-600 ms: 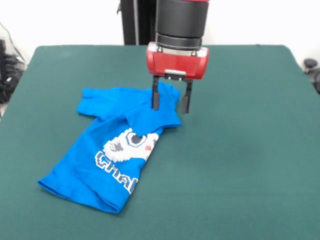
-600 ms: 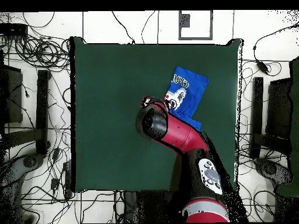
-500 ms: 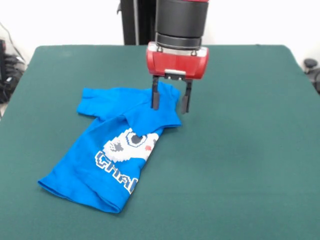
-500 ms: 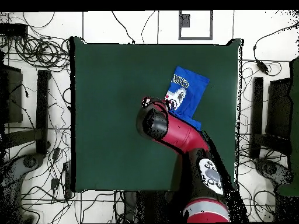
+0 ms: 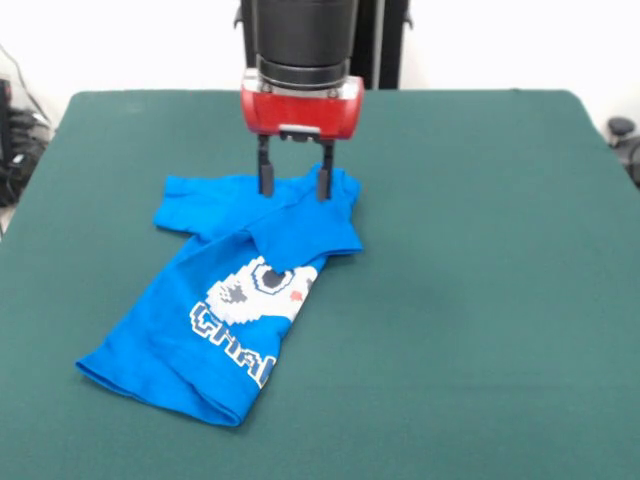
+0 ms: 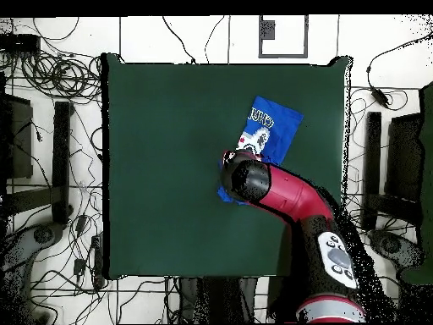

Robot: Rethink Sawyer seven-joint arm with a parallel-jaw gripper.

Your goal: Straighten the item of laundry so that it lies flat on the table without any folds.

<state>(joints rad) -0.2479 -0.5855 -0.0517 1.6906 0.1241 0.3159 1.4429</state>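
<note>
Front view: the T-shirt (image 5: pixel 235 290) is seen crumpled on the counter (image 5: pixel 480 300), one side folded over its print. The claw (image 5: pixel 294 183) hangs wide and empty above the collar end — thin, limp fabric, best pinched at an edge. Overhead view: the T-shirt (image 6: pixel 269 129) is partly hidden by the arm.

Cables (image 6: pixel 51 72) sprawl in tangles over the pale tiled floor (image 6: pixel 152 38) at upper left. Dark stands (image 6: pixel 61 161) line the left side, more dark gear (image 6: pixel 376 169) sits right, and a square marker (image 6: pixel 282 35) lies top centre.
</note>
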